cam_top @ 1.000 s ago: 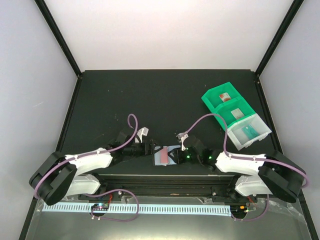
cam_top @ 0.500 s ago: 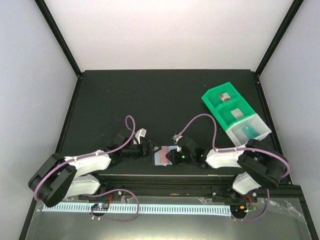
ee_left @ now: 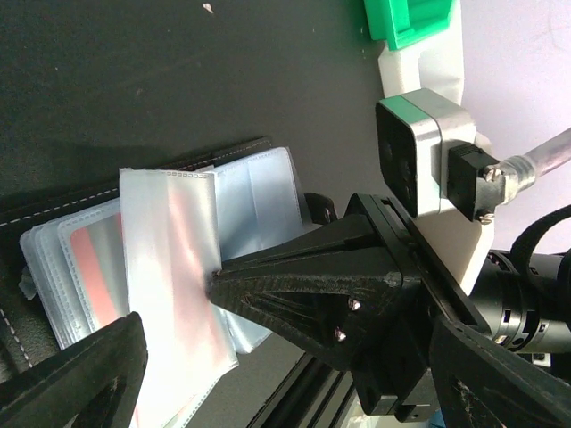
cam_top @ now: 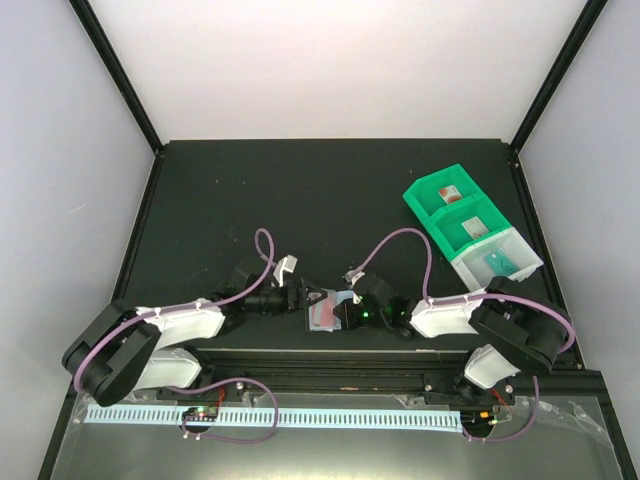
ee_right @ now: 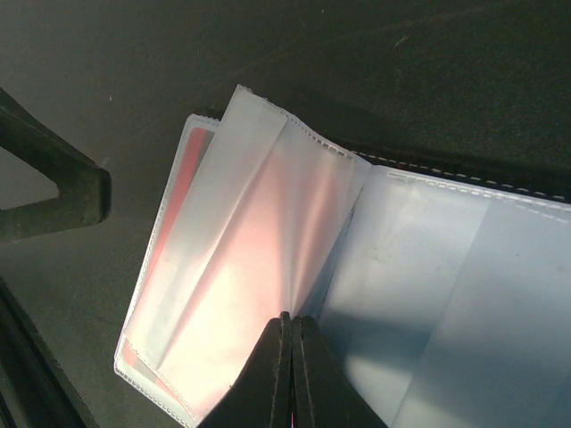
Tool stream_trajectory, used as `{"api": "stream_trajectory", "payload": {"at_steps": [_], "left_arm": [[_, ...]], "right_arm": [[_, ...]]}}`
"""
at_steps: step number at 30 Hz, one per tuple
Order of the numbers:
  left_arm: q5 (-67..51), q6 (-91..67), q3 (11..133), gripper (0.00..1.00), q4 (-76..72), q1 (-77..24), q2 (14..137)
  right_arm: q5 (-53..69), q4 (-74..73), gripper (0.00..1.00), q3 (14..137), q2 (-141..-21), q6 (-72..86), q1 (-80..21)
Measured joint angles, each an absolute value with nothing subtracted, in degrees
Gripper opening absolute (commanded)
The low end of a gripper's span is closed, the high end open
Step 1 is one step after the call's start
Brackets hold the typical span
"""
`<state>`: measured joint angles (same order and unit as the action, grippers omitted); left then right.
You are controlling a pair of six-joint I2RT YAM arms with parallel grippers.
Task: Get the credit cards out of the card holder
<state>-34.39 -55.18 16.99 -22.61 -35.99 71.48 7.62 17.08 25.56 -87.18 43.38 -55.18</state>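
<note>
The card holder (cam_top: 325, 312) lies open near the table's front edge, black outside with pale blue-grey clear sleeves (ee_right: 446, 294). A red credit card (ee_right: 181, 183) shows through the left sleeves, also in the left wrist view (ee_left: 85, 259). My right gripper (ee_right: 293, 323) is shut, pinching one clear sleeve (ee_right: 259, 241) at its edge so that it stands up creased. From above, the right gripper (cam_top: 346, 312) reaches in from the right. My left gripper (cam_top: 299, 296) stands open at the holder's left side, its fingers (ee_left: 76, 374) holding nothing.
A green bin (cam_top: 425, 197) and a clear tray (cam_top: 515, 243) stand in a row at the back right; a small red item (cam_top: 450, 192) lies in the green one and a teal card (cam_top: 497, 264) in the clear one. The metal rail (cam_top: 330, 362) runs just below the holder.
My right gripper has moved down onto the holder and closed on a clear sleeve, which now stands lifted. The left gripper has stayed open beside the holder.
</note>
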Motion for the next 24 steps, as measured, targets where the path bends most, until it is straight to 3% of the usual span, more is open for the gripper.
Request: {"api": "stream_trajectory", "payload": {"at_steps": [24], "left_arm": [[-36.21,-53.58,19.46,0.86,-25.65,-36.40,79.68]], "right_arm": [[7.64,20.73,0.06,23.62,-87.13,43.81,-55.16]]}}
